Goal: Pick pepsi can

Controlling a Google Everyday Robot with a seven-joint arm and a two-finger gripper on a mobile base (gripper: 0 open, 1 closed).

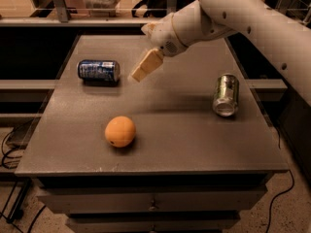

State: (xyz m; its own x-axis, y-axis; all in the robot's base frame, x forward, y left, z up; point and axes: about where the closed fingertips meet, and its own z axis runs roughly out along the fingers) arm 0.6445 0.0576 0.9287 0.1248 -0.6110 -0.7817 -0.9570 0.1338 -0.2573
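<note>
The pepsi can (pixel 98 71), dark blue with white lettering and silver ends, lies on its side at the back left of the grey table (pixel 160 106). My gripper (pixel 145 66) hangs above the table just right of the can, its tan fingers pointing down-left toward it, a short gap away. It holds nothing. The white arm reaches in from the upper right.
An orange (pixel 120 131) sits at the front left of the table. A green-and-silver can (pixel 226 94) lies on its side at the right. Drawers run under the table's front edge. A shelf and rail stand behind the table.
</note>
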